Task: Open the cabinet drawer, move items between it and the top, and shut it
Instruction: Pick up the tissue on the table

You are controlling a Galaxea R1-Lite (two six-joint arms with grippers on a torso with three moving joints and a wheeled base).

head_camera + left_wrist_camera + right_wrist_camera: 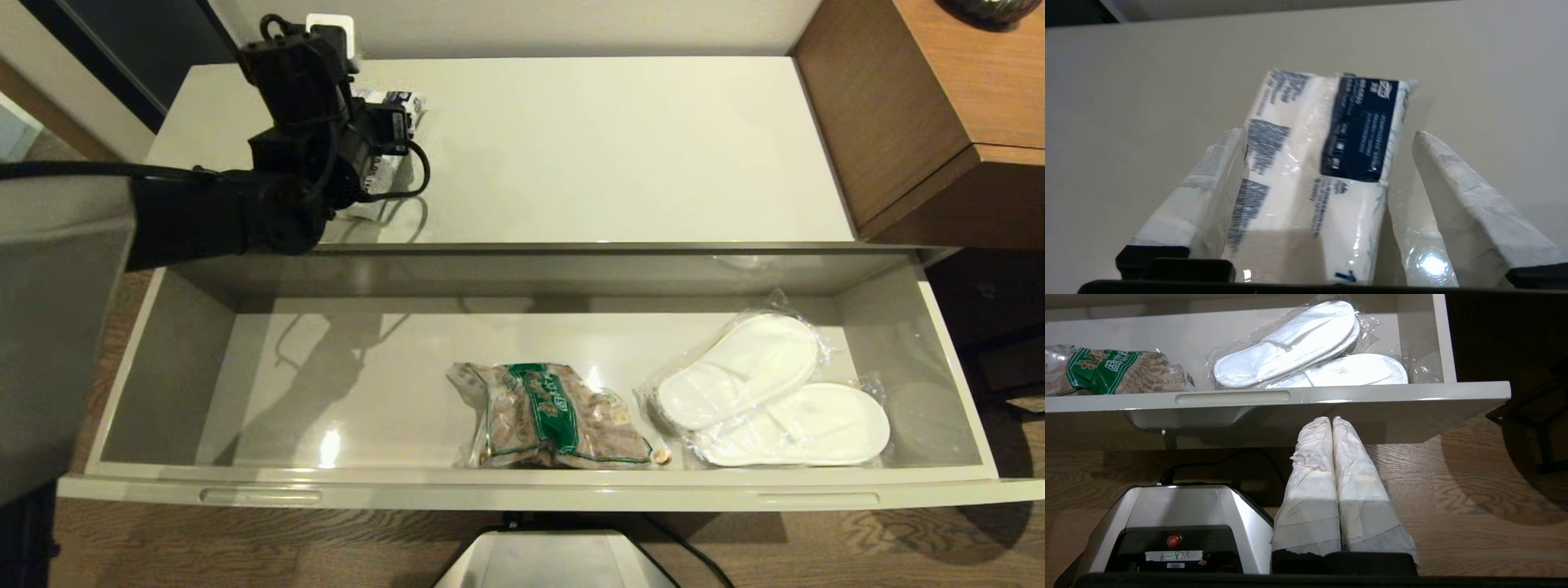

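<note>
Partly behind left gripper [384, 155]: white packet [400, 110].

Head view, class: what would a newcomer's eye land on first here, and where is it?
The wide cabinet drawer stands pulled fully out, holding a green-labelled snack bag at its middle and wrapped white slippers toward its right. Behind it, on the top, the open left gripper straddles a white packet at the far left.

The cabinet drawer [522, 488] is pulled fully open, its two oval slots seen along the front rim. The white packet [1314, 175] with blue print is laid flat on the glossy top [620, 155], near its left rear corner.
</note>
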